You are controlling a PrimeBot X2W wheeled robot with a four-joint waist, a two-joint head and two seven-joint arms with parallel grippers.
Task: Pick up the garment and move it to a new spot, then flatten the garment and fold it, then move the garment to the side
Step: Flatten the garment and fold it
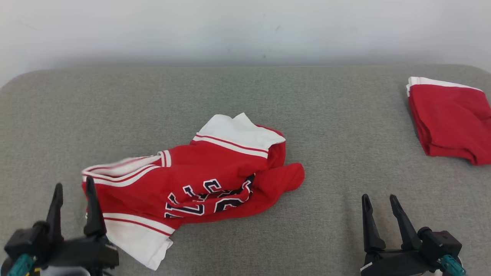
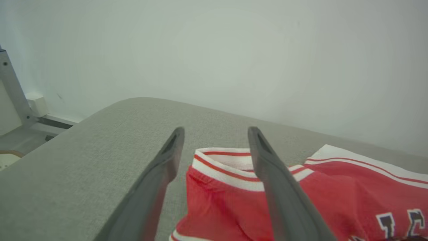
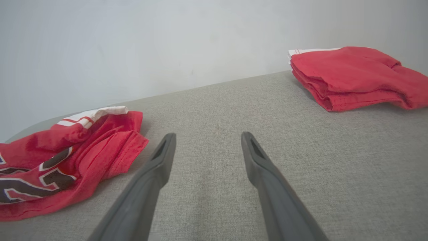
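Observation:
The garment point(image 1: 199, 180) is a red jersey with white striped trim and dark lettering. It lies crumpled on the grey padded table point(image 1: 245, 99), left of centre. My left gripper point(image 1: 73, 188) stands open at the lower left, its fingertips at the jersey's left white-trimmed edge, with nothing between them. In the left wrist view the jersey point(image 2: 301, 190) lies under and right of the left gripper point(image 2: 215, 132). My right gripper point(image 1: 379, 199) stands open over bare table at the lower right, well clear of the jersey. In the right wrist view the jersey point(image 3: 67, 160) lies left of the right gripper point(image 3: 207, 137).
A second red garment point(image 1: 448, 119), folded with a white edge, lies at the table's far right; the right wrist view has this folded garment point(image 3: 354, 77) at upper right. A pale wall runs behind the table. A metal frame point(image 2: 13, 93) stands off the table's left edge.

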